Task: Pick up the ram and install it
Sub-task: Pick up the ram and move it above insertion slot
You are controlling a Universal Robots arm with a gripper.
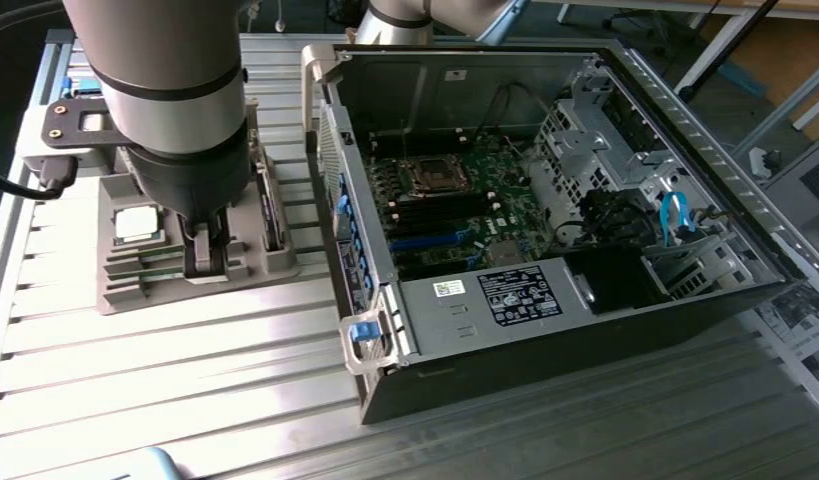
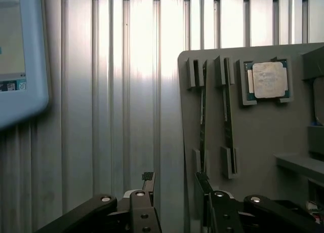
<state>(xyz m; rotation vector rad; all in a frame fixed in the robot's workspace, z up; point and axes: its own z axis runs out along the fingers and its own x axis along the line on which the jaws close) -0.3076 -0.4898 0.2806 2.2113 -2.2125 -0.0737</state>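
Fingers apart, holding nothing, low over the near edge of the grey holder on the slatted table. One finger hangs over bare table, the other over the slot line of the ram.

Judgement: the stick is not yet centred between them. A good grasp wants the gap squared across the thin board, astride its upper edge. Then a straight lift out of the end brackets, no twist.

Ram: thin dark strip standing on edge in the holder, caught by grey brackets at both ends. A second stick stands just beside it. Processor chip lies beyond them. Open computer case is well apart, on the exterior view's right.
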